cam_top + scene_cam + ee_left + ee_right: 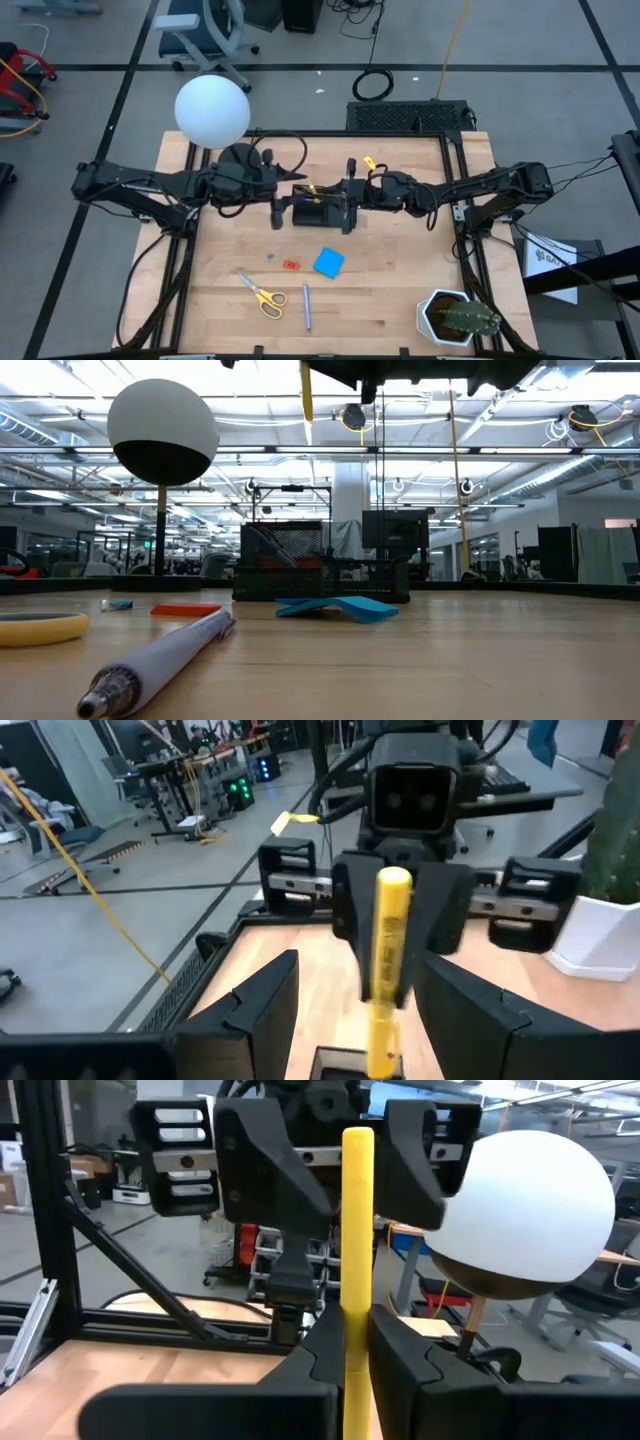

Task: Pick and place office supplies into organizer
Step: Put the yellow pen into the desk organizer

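The yellow pen (357,1250) is being gripped by the right gripper (357,1345), whose fingers (405,1350) are being pressed shut against the barrel from both sides. The pen is being held upright above the organizer (320,212), at the middle of the table (400,290).

The left gripper (375,1010) is being held spread, facing the right gripper from the left. Its fingers (262,1005) are being kept on either side of the same yellow pen without touching it. In the high view the two grippers are being shown meeting over the organizer, the left arm reaching in from the left and the right arm from the right.

The organizer, a black mesh tray, is being shown standing on the table below the grippers. Nearer than it, the blue square pad (328,262) is being shown lying flat, slightly to the right. To its left, the small red piece (291,265) and the tiny blue pin (270,257) are being shown close together. Nearer still, the yellow-handled scissors (263,294) are being shown on the left, and just right of them a slim blue-grey pen (306,306).

A white globe lamp (212,110) is being shown at the far left of the table. A potted cactus (458,318) is being shown at the near right corner.
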`<state>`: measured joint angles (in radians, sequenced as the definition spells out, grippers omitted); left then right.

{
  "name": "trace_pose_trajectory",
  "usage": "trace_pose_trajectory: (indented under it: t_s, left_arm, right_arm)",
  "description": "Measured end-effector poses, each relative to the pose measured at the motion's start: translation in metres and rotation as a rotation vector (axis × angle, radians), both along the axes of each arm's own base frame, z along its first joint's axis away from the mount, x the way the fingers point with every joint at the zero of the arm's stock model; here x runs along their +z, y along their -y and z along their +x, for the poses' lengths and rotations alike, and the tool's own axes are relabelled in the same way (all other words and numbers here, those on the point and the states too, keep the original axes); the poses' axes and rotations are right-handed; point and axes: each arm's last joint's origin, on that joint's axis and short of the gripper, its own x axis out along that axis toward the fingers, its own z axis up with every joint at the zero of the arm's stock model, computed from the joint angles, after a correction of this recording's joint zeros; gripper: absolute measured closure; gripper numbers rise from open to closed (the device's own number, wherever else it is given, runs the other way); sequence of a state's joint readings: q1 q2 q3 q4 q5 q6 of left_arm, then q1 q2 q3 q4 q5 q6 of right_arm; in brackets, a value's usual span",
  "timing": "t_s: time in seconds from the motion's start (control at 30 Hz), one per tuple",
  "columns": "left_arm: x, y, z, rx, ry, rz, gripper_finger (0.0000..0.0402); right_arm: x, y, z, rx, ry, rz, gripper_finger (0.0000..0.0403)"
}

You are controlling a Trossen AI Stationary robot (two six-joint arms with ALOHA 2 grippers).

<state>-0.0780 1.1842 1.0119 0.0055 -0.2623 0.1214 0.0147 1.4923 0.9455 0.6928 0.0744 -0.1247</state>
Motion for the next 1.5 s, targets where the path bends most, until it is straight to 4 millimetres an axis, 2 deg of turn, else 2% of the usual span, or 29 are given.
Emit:
trace_pose_trajectory:
  t_s: [0.23,0.67,0.8,1.03,1.37,1.5]
  left_arm:
    - [-0.01,0.001,0.021,-0.01,0.026,0.023,0.0201]
    - [-0.009,0.002,0.022,-0.014,0.034,0.071,0.0204]
    - [-0.009,0.001,0.022,-0.011,0.034,0.072,0.0243]
    - [-0.01,0.002,0.022,-0.023,0.02,0.107,0.0366]
    - [-0.012,0.006,0.022,-0.038,-0.006,0.145,0.0368]
    - [-0.012,0.008,0.022,-0.046,-0.012,0.16,0.0368]
  right_arm:
    - [0.0,0.0,0.0,-0.003,0.001,-0.018,0.0385]
    - [0.0,0.0,0.0,-0.001,-0.001,-0.018,0.0385]
    - [0.0,0.0,0.0,-0.001,-0.001,-0.018,0.0385]
    - [0.0,0.0,0.0,-0.004,-0.003,-0.024,0.0385]
    - [-0.001,0.0,0.0,-0.001,-0.012,-0.024,0.0383]
    - [-0.001,0.0,0.0,-0.001,-0.012,-0.019,0.0365]
